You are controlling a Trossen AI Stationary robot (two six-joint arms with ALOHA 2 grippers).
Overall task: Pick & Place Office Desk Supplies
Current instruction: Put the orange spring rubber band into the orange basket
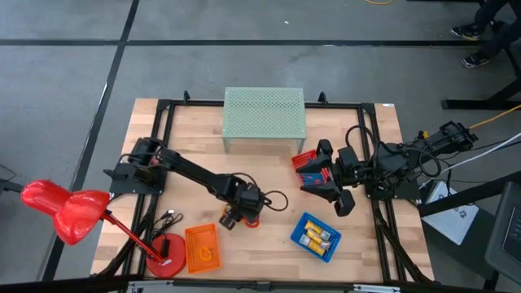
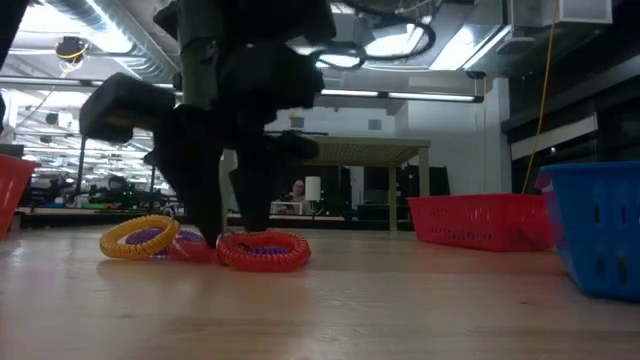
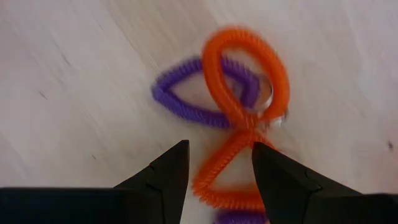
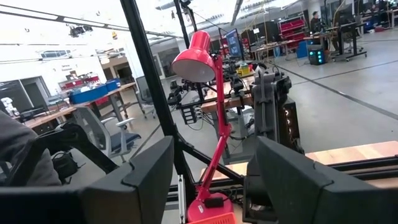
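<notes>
My left gripper (image 1: 242, 218) (image 3: 217, 152) is down at the table near the middle, open. Its fingers stand on either side of an orange coil ring (image 3: 239, 112) that is twisted into a figure eight. A purple coil ring (image 3: 186, 99) lies under and behind it. In the low view the fingers (image 2: 215, 215) reach the tabletop beside a red-orange ring (image 2: 265, 250). A yellow ring over a purple one (image 2: 140, 238) lies just beside it. My right gripper (image 1: 313, 179) (image 4: 214, 180) hovers open over the red basket (image 1: 308, 165), touching nothing. My left gripper comes from above, pointing down, with the lower loop of the orange coil ring (image 3: 224, 177) lying between its open fingers on the table. Whether either finger touches the coil, I cannot tell.
An orange basket (image 1: 202, 248) sits near the front edge, and a blue basket (image 1: 316, 236) holds yellow-and-silver blocks. A pale green perforated stand (image 1: 264, 114) is at the far side. A red desk lamp (image 1: 65, 212) with its base (image 1: 167, 248) stands front left, beside a black cable (image 1: 167, 218).
</notes>
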